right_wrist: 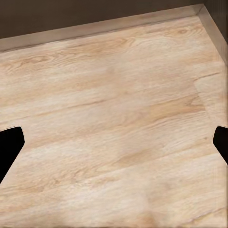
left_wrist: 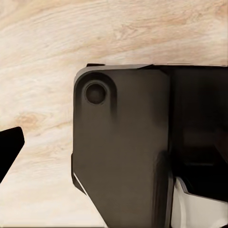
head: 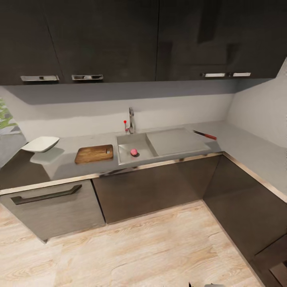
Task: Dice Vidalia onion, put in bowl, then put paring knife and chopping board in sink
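The pinkish-red Vidalia onion [head: 134, 152] lies in the sink [head: 126, 144] basin, near its drain. Left of the sink, the brown chopping board [head: 94, 154] rests flat on the grey countertop [head: 71, 148]. Further left stands the white bowl [head: 40, 144]. The red-handled paring knife [head: 205, 134] lies on the counter just right of the drainboard [head: 175, 140]. My right gripper [right_wrist: 114, 142] is open over the wooden floor, empty. My left gripper [left_wrist: 114, 145] also hangs over the floor; one dark fingertip [left_wrist: 10, 145] shows at the frame's edge, so the jaws stand wide apart.
The chrome faucet [head: 130, 120] rises behind the basin. Dark wall cabinets [head: 103, 40] hang above the counter, which turns a corner along the right wall [head: 255, 155]. Base cabinets [head: 151, 191] stand below it, with wooden floor [head: 139, 247] between me and them. A dark robot part [left_wrist: 123, 152] sits under the left gripper.
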Robot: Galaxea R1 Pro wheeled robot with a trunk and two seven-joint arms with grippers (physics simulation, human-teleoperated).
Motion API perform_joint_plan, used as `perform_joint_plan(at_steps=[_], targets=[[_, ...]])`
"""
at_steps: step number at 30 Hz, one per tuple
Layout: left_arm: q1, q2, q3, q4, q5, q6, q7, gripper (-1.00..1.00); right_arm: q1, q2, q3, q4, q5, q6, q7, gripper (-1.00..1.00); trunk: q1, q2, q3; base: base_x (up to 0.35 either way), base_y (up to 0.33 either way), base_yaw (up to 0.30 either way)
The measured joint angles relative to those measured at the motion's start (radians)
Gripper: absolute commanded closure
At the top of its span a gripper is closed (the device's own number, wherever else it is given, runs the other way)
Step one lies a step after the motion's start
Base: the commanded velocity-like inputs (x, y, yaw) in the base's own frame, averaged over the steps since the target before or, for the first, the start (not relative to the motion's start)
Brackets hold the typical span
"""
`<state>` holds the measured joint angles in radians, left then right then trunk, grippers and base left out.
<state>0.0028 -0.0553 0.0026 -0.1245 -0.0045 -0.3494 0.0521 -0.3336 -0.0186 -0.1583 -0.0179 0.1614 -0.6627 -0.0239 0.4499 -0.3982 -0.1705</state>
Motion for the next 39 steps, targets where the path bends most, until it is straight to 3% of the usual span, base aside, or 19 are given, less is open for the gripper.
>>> perform_joint_plan(at_steps=[6, 8, 13, 14, 18, 21, 25, 30, 34, 39], targets=[[-0.001, -0.001, 0.002, -0.042, -0.003, 0.029, 0.006, -1.00, 0.000, 0.000, 0.000, 0.000, 0.000, 0.000, -0.001, -1.00, 0.000, 0.000, 0.000, -0.055, 0.000, 0.000], [-0.001, -0.001, 0.003, -0.112, -0.003, 0.098, 0.008, -1.00, 0.000, 0.000, 0.000, 0.000, 0.000, 0.002, -0.001, -1.00, 0.000, 0.000, 0.000, -0.012, 0.000, 0.000], [-0.002, -0.001, 0.003, -0.464, -0.002, 0.485, 0.010, -1.00, 0.000, 0.000, 0.000, -0.001, 0.000, 0.056, 0.001, -1.00, 0.000, 0.000, 0.000, -0.004, 0.000, 0.000], [-0.002, -0.001, 0.002, -0.558, -0.002, 0.593, 0.009, -1.00, 0.000, 0.000, 0.000, -0.001, 0.000, 0.074, 0.001, -1.00, 0.000, 0.000, 0.000, -0.001, 0.000, 0.000], [-0.002, -0.004, -0.002, -0.822, -0.001, 0.844, 0.006, -1.00, 0.000, 0.001, 0.000, -0.001, 0.000, 0.100, 0.001, -1.00, 0.000, 0.000, 0.000, 0.000, 0.000, 0.000], [-0.001, -0.013, -0.020, -0.966, -0.001, 0.923, 0.005, -1.00, 0.000, 0.001, 0.000, -0.002, 0.000, 0.105, 0.000, -1.00, 0.000, 0.000, 0.000, 0.000, 0.000, 0.000], [-0.001, -0.019, -0.070, -1.142, -0.002, 1.010, 0.006, -1.00, 0.000, 0.002, 0.000, -0.002, 0.000, 0.108, -0.001, -1.00, 0.000, 0.000, 0.000, 0.000, 0.000, 0.000], [-0.003, -0.037, -0.145, -1.322, -0.002, 1.207, 0.006, -1.00, 0.000, 0.002, 0.000, -0.002, 0.000, 0.109, -0.001, -1.00, 0.000, 0.000, 0.000, 0.000, 0.000, 0.000], [-0.008, -0.068, -0.170, -1.398, -0.004, 1.277, 0.006, -1.00, 0.000, 0.002, 0.000, -0.002, 0.000, 0.109, -0.001, -1.00, 0.000, 0.000, 0.000, 0.000, 0.000, 0.000], [-0.042, -0.086, -0.217, -1.420, -0.008, 1.297, 0.010, -1.00, 0.000, 0.003, 0.000, -0.002, 0.000, 0.109, -0.001, -1.00, 0.000, 0.000, 0.000, 0.000, 0.000, 0.000]])
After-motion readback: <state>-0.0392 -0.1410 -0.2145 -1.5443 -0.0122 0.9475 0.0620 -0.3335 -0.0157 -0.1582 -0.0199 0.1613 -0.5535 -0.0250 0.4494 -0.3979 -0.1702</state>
